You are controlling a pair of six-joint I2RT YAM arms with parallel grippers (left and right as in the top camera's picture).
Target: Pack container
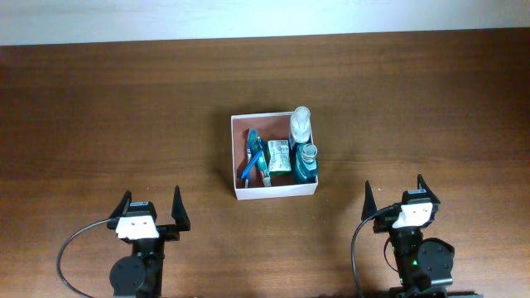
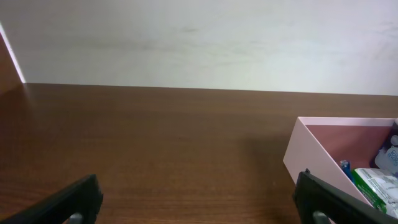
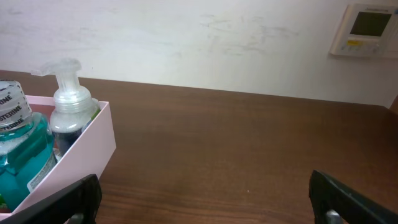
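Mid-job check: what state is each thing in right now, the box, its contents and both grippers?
container: open-topped, partly filled.
pump bottle: upright in its far right corner.
mouthwash bottle: upright in its near right corner.
green packet: lying flat in the middle.
blue item: lying along the left wall.
left gripper: open, empty, clear of the container.
right gripper: open, empty, clear of the container.

left claw (image 1: 151, 199) wide open, right claw (image 1: 395, 189) wide open — both empty, pointing forward
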